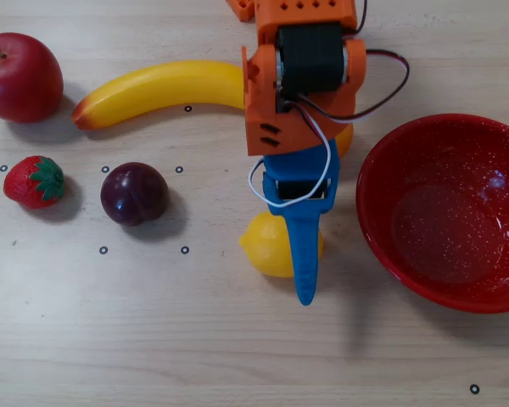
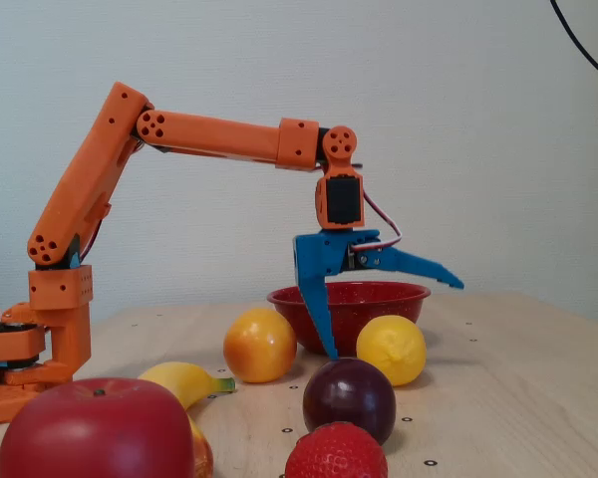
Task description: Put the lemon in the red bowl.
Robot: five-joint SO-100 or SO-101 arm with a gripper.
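Wide apart, the end effector [image 2: 389,317] hung over the lemon [image 2: 391,350], one finger down beside it, likely ready to grab. That lemon sat on the table [image 1: 237,356], just beside the red bowl [image 1: 382,229], which was empty.

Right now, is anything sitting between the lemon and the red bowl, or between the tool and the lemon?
Nothing visible blocks either. The open blue tool hangs directly over the smooth yellow lemon, and only bare wooden table separates the lemon from the speckled glossy red bowl. The round orange fruit stands behind that line, under the arm.
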